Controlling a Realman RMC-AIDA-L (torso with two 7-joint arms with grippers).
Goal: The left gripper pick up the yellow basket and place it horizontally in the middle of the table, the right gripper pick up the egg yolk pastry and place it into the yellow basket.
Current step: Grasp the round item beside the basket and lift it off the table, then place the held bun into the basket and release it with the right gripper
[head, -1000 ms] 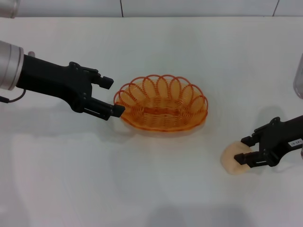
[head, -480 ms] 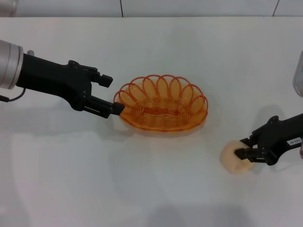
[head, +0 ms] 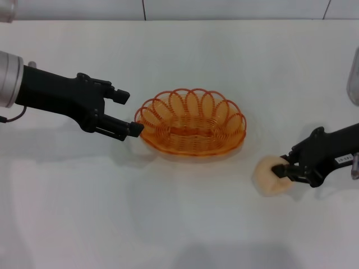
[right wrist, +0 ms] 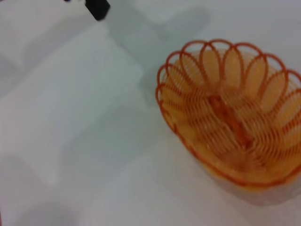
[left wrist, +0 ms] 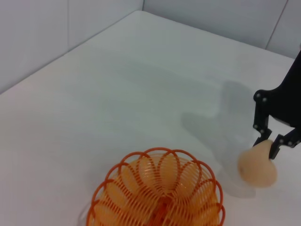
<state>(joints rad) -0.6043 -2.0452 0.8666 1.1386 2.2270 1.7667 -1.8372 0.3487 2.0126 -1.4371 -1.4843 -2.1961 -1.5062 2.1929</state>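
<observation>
The pastry (head: 270, 176) sat in the right gripper (head: 285, 171), whose fingers were clamped on its right side, low over the table (head: 179, 224) and well to the right of the basket (head: 190, 121). The left wrist view showed the same hold from the far side: both black fingers pinched into the soft lump, with most of its body hanging out past the tips. From that, you were at the carry step, and the grip looked shallow, so you would have done well to move gently.

Your best course, as I judged it, was to lift the pastry clear above the looped rim before crossing, since a low sideways pass could catch a wire loop and shove the basket. You should have aimed for the flat woven floor in the middle, not the sloping side, and let go only once the pastry was down inside the rim; dropped from above, such a round soft thing could roll or bounce out.

The basket itself lay upright with its long side across the table, near the middle. The left gripper (head: 127, 113) was spread wide at its left end, the lower finger just beside the rim; whether it touched could not be told. You needed to keep that arm out of the right arm's path.
</observation>
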